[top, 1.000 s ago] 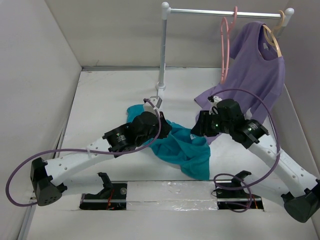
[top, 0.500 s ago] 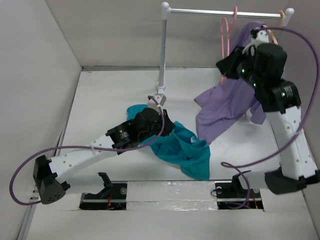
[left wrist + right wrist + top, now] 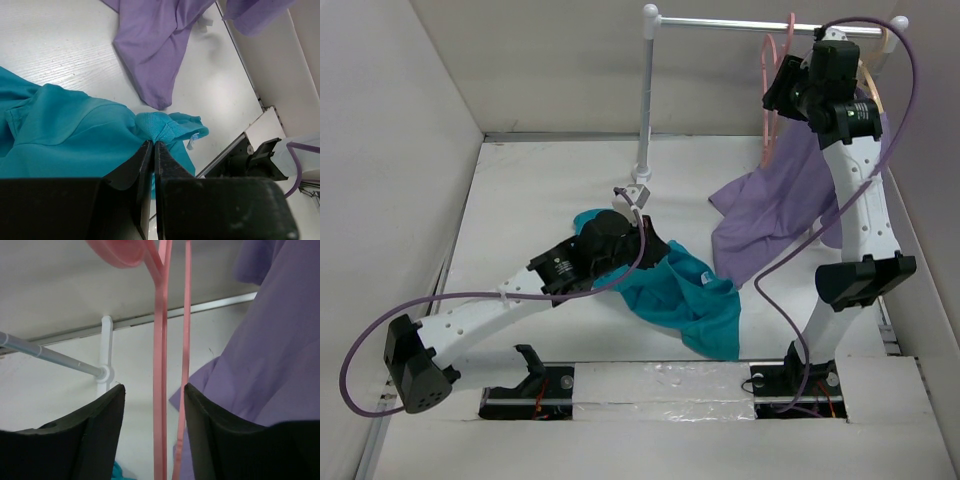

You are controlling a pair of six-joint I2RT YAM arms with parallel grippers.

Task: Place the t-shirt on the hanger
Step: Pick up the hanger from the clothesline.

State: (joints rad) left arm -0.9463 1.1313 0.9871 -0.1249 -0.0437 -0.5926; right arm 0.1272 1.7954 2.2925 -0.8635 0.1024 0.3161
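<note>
The teal t-shirt (image 3: 685, 300) lies crumpled on the white table, right of my left arm. My left gripper (image 3: 153, 143) is shut on a fold of the teal t-shirt (image 3: 75, 135); in the top view the left gripper (image 3: 638, 245) sits at the cloth's upper left. The pink hanger (image 3: 772, 90) hangs from the rail. My right gripper (image 3: 782, 85) is raised to it and open; in the right wrist view its fingers (image 3: 102, 412) stand on either side of the pink hanger (image 3: 160, 365) without touching.
The lilac t-shirt (image 3: 790, 190) hangs on a wooden hanger (image 3: 868, 75) at the rail's right end and drapes onto the table. The rail (image 3: 740, 25) stands on a white post (image 3: 645, 100). White walls close in left, back and right.
My right arm has risen from the table near the teal t-shirt up to the rail and now brackets the pink hanger. My left gripper stayed on the t-shirt, shifting slightly.
</note>
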